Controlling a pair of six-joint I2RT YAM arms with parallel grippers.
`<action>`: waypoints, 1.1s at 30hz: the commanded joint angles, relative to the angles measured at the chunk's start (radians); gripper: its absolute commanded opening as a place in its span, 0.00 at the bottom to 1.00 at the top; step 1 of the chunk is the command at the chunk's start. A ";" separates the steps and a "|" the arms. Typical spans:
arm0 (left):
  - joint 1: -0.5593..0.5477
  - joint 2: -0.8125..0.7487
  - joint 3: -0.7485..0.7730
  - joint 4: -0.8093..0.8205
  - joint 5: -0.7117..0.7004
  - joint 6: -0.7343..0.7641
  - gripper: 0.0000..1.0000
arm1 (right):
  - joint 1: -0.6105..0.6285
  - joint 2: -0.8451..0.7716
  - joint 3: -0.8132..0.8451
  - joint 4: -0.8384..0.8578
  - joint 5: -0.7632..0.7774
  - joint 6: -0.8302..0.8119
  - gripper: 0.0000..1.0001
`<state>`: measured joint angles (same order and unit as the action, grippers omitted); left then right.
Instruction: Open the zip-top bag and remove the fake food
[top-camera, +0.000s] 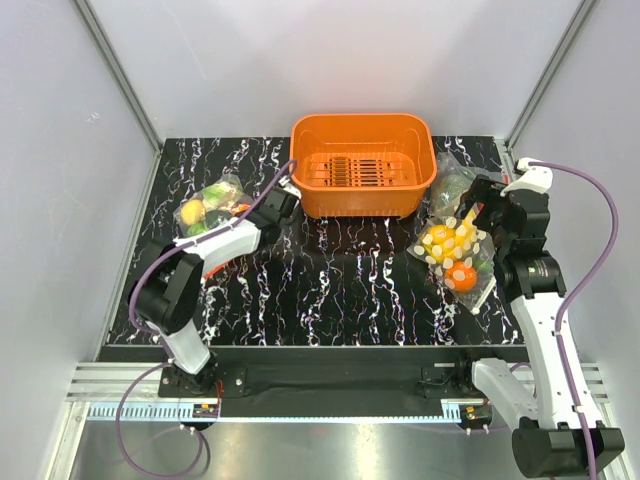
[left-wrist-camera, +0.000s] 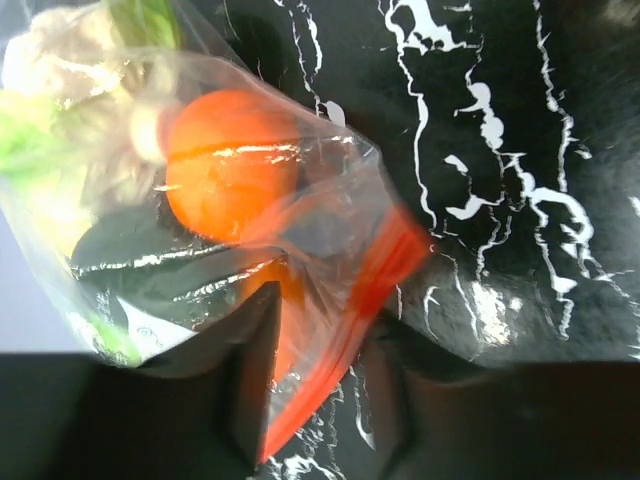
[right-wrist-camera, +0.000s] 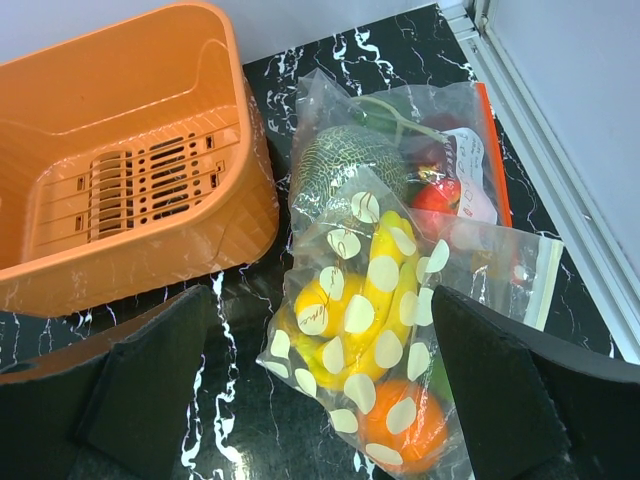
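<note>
The zip-top bag (top-camera: 215, 200) lies at the table's left, clear and crinkly. Inside it the fake food shows: an orange fruit (left-wrist-camera: 230, 175), a white cauliflower (left-wrist-camera: 60, 75) and a dark avocado (left-wrist-camera: 150, 250). Its red-orange zip strip (left-wrist-camera: 375, 280) runs down between the fingers of my left gripper (left-wrist-camera: 327, 302), at the bag's right end (top-camera: 280, 202). The jaws stand partly closed, the left finger against the plastic, and bare table shows between strip and right finger. My right gripper (right-wrist-camera: 322, 300) hangs wide open at the table's right (top-camera: 482, 208), holding nothing.
An orange basket (top-camera: 362, 165) stands at the back centre. Under the right gripper lies a polka-dot bag (right-wrist-camera: 370, 330) of yellow fruit and an orange. Behind it is another clear bag (right-wrist-camera: 400, 150) with a melon and red pieces. Metal rails border the table.
</note>
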<state>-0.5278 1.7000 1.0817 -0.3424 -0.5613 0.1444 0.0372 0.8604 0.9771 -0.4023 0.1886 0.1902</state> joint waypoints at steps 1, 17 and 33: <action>-0.005 0.012 0.052 0.023 -0.063 0.035 0.21 | 0.000 -0.032 0.018 0.017 -0.014 -0.015 1.00; -0.165 -0.229 0.115 -0.343 0.101 -0.008 0.00 | 0.001 0.055 0.052 0.039 -0.552 -0.090 1.00; -0.316 -0.496 0.216 -0.514 0.589 -0.108 0.00 | 0.400 0.080 0.019 0.173 -0.709 -0.134 1.00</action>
<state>-0.8398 1.2388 1.2079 -0.8928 -0.1368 0.0429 0.3698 0.9497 1.0035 -0.3607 -0.4946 0.0483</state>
